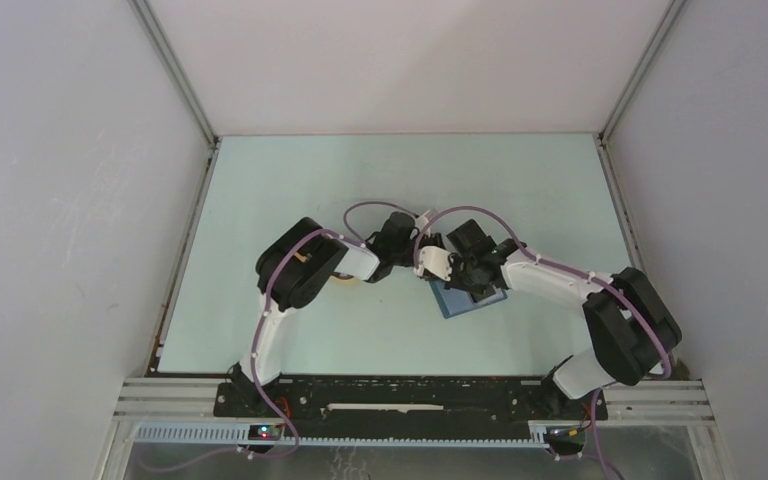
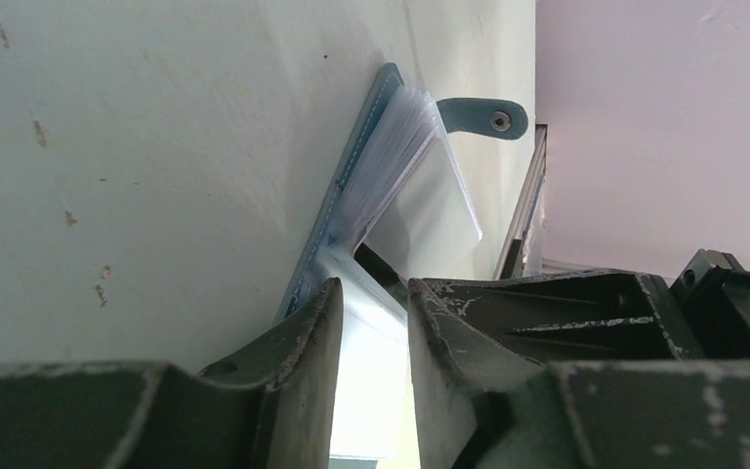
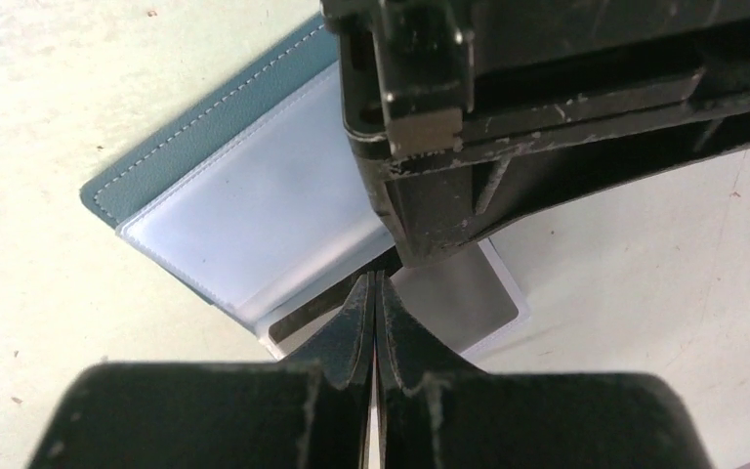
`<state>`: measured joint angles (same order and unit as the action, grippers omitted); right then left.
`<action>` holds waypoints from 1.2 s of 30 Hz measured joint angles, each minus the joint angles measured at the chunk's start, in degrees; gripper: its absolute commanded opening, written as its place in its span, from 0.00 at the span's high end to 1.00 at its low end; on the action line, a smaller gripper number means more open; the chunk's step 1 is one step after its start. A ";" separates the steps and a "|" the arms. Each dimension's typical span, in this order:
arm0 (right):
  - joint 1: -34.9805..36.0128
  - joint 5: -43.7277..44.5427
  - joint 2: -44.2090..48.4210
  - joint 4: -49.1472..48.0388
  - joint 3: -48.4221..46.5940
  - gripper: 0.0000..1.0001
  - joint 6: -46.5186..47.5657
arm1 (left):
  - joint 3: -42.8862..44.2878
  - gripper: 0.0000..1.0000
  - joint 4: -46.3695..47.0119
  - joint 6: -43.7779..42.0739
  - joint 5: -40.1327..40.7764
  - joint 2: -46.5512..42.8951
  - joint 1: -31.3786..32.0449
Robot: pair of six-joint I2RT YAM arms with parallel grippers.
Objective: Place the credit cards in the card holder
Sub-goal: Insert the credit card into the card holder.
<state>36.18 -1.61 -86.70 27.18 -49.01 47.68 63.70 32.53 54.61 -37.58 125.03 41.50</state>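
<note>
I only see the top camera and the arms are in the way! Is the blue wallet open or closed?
Observer: Open. From the left wrist, the card holder has its clear sleeves fanned up.
Kid: Where's a card?
Observer: The right wrist shows a silvery credit card poking out at the sleeves' edge.
Kid: Is the right gripper squeezing?
Observer: The right gripper has its fingers pressed together right by that card. Whether it pinches anything, I cannot tell.
</note>
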 measured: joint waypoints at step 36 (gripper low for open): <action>-14.84 -29.31 18.47 11.76 -2.73 0.59 -1.99 | -19.96 0.00 -13.38 -20.83 15.98 -42.18 -3.82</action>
<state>21.34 -30.92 -68.23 38.94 -51.75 45.69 43.75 19.16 33.78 -21.61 82.85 37.67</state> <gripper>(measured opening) 0.343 0.987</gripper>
